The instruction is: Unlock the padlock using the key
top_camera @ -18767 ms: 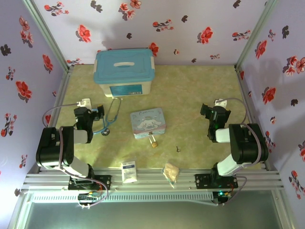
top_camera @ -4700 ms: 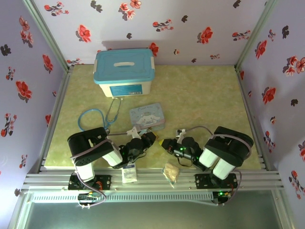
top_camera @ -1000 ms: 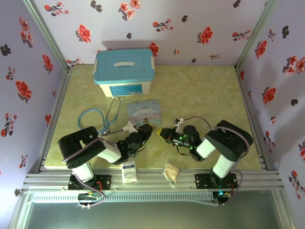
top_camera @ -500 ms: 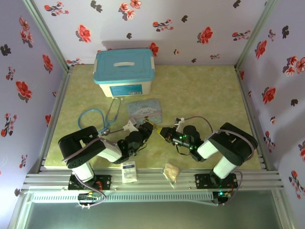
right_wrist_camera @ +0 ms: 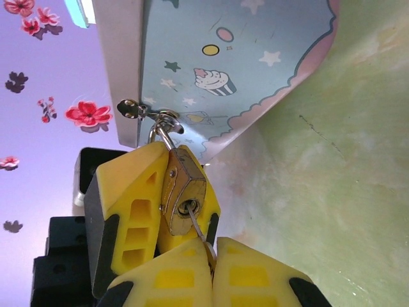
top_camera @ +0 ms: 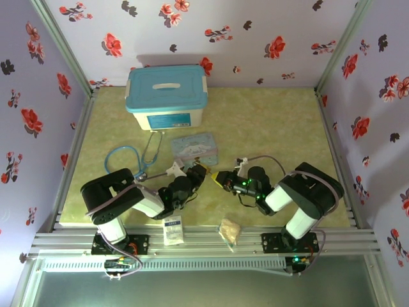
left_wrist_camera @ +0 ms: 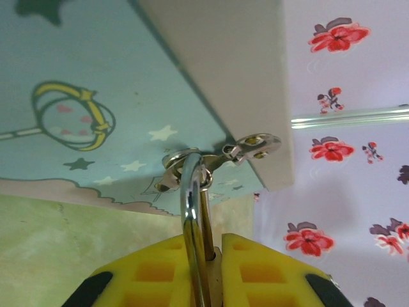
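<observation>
Green tabletop (top_camera: 268, 128), left hand (left_wrist_camera: 219, 251) clamping padlock (right_wrist_camera: 183, 190), right hand (right_wrist_camera: 211, 257) pinching inserted key (right_wrist_camera: 197, 228).

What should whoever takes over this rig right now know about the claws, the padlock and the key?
The left claw is shut on the padlock, clamping its body with the keyhole facing the right arm.
The right claw is shut on the key, whose tip sits in the keyhole.
The shackle is looped through the clasp of the pale blue tin.
Done: both grasps, key inserted.
Left: turn the key and free the shackle; nothing shows it open yet.
</observation>
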Controlling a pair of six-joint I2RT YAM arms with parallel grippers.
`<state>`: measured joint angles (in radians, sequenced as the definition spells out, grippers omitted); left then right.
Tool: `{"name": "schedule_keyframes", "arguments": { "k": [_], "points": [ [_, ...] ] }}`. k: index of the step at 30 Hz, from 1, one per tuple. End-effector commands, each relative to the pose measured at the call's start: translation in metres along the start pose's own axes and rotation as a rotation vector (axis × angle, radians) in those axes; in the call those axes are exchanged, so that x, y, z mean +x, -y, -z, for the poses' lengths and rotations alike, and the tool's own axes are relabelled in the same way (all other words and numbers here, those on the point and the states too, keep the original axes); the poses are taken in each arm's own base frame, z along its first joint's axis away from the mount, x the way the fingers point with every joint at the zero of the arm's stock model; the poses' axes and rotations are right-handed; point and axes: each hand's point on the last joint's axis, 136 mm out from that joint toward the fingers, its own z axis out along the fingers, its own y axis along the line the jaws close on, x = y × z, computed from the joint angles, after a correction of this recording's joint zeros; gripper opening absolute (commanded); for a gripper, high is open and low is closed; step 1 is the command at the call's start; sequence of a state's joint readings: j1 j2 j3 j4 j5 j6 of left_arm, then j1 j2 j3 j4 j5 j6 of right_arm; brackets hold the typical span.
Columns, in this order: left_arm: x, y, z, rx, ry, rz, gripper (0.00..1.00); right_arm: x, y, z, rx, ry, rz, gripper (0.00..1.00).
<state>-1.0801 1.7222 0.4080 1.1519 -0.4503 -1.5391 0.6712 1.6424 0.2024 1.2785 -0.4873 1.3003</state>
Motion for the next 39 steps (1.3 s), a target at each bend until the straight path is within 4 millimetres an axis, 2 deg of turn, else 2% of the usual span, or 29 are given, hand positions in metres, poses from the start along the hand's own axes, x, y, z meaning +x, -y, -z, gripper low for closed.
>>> {"name": "schedule_keyframes", "arguments": {
  "k": [1, 6, 14, 18, 21, 25, 28, 33, 39],
  "points": [
    [0.054, 0.04, 0.004, 0.14, -0.242, 0.024, 0.0, -0.001, -0.044, 0.002, -0.159, -0.063, 0.021, 0.0],
    [0.057, 0.041, 0.002, 0.142, -0.254, 0.024, 0.0, 0.005, -0.036, -0.013, -0.145, -0.162, -0.052, 0.0],
    [0.06, 0.031, -0.001, 0.108, -0.263, -0.021, 0.0, -0.002, -0.031, -0.007, -0.136, -0.146, -0.036, 0.0],
    [0.064, 0.031, -0.003, 0.118, -0.282, 0.005, 0.0, -0.014, -0.031, 0.0, -0.151, -0.136, 0.037, 0.0],
    [0.065, 0.035, -0.003, 0.126, -0.288, 0.003, 0.0, -0.013, -0.035, 0.001, -0.161, -0.143, 0.093, 0.0],
    [0.066, 0.038, -0.004, 0.129, -0.294, -0.002, 0.0, -0.01, -0.028, 0.0, -0.126, -0.155, 0.118, 0.0],
    [0.068, 0.036, -0.005, 0.125, -0.302, 0.006, 0.0, -0.009, -0.034, 0.001, -0.137, -0.159, 0.137, 0.0],
    [0.072, 0.039, -0.004, 0.133, -0.323, 0.001, 0.0, -0.01, -0.028, -0.002, -0.032, -0.169, 0.197, 0.0],
    [0.075, 0.039, -0.005, 0.134, -0.335, 0.004, 0.0, -0.014, -0.04, 0.002, -0.009, -0.138, 0.258, 0.0]
  ]
}}
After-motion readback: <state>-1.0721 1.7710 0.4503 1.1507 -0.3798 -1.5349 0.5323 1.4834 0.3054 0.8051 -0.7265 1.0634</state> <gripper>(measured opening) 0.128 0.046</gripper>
